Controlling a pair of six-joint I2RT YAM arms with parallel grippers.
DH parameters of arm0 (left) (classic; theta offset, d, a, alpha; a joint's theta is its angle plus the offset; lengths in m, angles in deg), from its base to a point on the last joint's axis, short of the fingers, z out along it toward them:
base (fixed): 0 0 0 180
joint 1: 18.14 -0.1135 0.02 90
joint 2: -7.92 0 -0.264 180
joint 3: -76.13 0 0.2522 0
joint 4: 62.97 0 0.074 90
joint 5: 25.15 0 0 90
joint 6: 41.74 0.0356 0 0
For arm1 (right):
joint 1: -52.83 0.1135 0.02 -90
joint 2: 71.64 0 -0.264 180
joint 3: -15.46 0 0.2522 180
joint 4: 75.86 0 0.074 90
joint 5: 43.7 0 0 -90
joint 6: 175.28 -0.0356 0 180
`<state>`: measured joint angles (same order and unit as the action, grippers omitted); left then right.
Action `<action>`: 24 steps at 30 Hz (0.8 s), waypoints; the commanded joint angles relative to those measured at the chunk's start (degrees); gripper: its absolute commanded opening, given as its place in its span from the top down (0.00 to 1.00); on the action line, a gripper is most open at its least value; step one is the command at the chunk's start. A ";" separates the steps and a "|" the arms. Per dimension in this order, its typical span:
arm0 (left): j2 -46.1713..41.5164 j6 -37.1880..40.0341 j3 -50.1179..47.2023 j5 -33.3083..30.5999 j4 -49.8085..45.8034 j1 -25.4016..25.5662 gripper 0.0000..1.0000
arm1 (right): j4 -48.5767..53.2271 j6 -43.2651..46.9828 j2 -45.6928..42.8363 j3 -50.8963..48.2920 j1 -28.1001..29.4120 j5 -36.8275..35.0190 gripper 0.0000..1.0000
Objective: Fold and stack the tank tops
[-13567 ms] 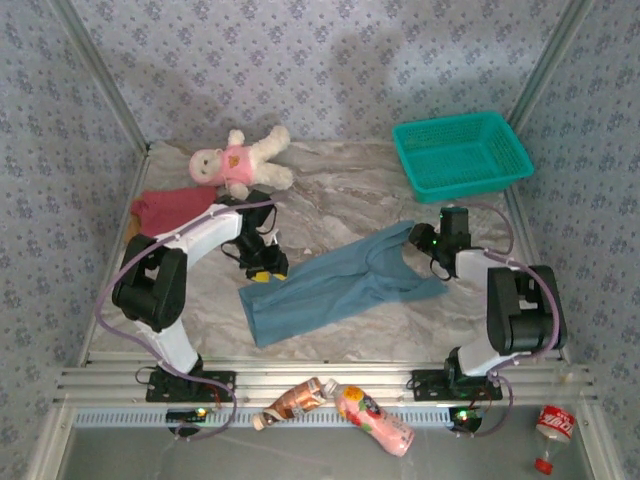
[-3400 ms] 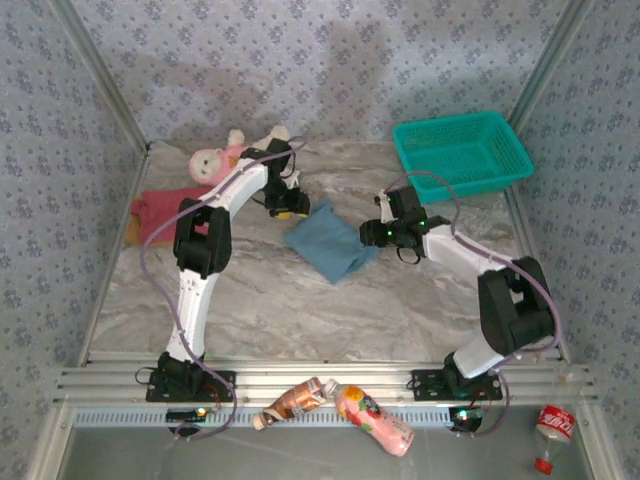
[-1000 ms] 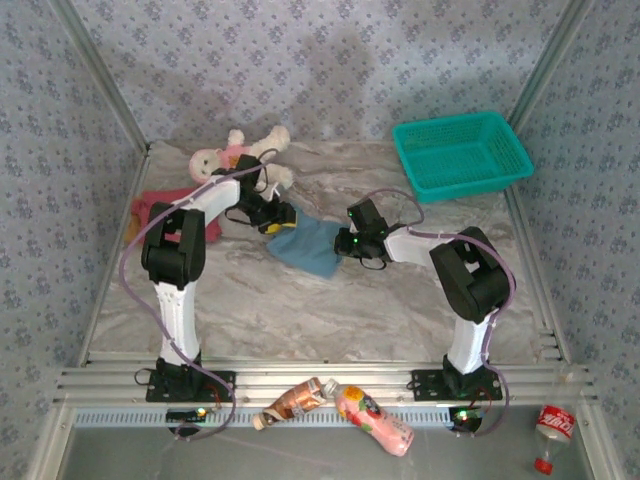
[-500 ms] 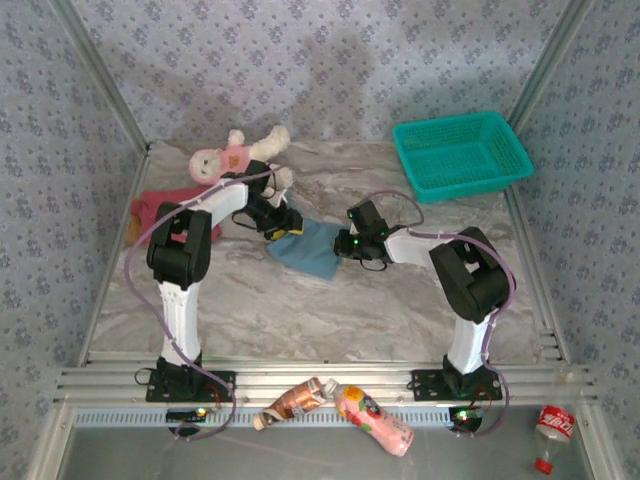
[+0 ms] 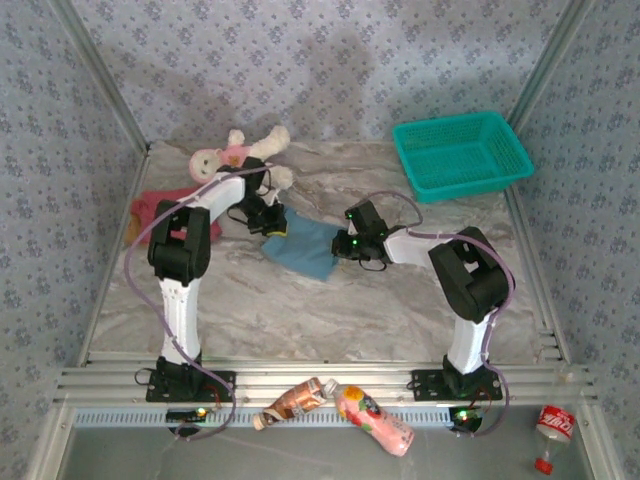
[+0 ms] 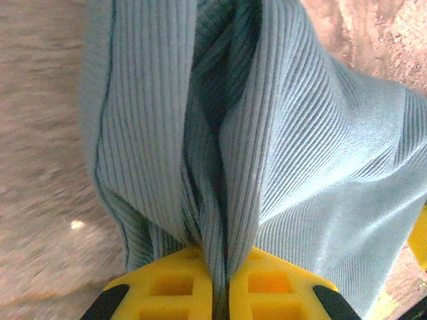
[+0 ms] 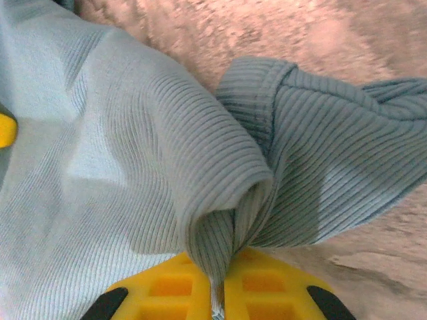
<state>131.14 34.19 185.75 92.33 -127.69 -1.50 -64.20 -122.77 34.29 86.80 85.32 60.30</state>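
Note:
The dusty blue tank top [image 5: 305,250] lies folded into a small bundle in the middle of the table. My left gripper [image 5: 270,226] is at its far-left edge, shut on a pinch of the ribbed blue cloth [image 6: 220,167]. At the bundle's right edge, my right gripper [image 5: 346,244] is shut on a fold of the same cloth [image 7: 220,200]. In both wrist views the yellow fingers [image 6: 173,283] [image 7: 267,280] press together with cloth between them. The dark red tank top [image 5: 160,207] lies crumpled at the far left, with a tan-brown tank top's edge [image 5: 131,230] showing beside it.
A white plush doll in pink [image 5: 235,155] lies at the back left, close behind the left arm. The teal lattice basket [image 5: 460,155] stands at the back right. Three bottles [image 5: 295,400] [image 5: 375,418] [image 5: 553,425] lie below the table's near rail.
The left gripper has closed on the blue top's left edge and moved well toward the back. The right gripper has closed on the cloth and moved well to the left.

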 commanded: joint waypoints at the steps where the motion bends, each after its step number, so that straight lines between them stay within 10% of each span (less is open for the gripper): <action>1: -6.10 2.62 0.94 -1.98 -5.04 -2.08 0.97 | -2.23 0.94 2.86 3.90 1.72 3.45 0.89; 24: -16.95 11.75 4.75 -23.24 -7.68 -16.49 1.00 | -12.18 3.77 27.37 42.50 11.24 10.00 0.90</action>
<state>117.30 43.68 188.43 72.51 -136.39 -17.30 -73.12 -121.18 58.27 124.77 95.53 69.17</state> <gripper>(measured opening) 0.085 0.101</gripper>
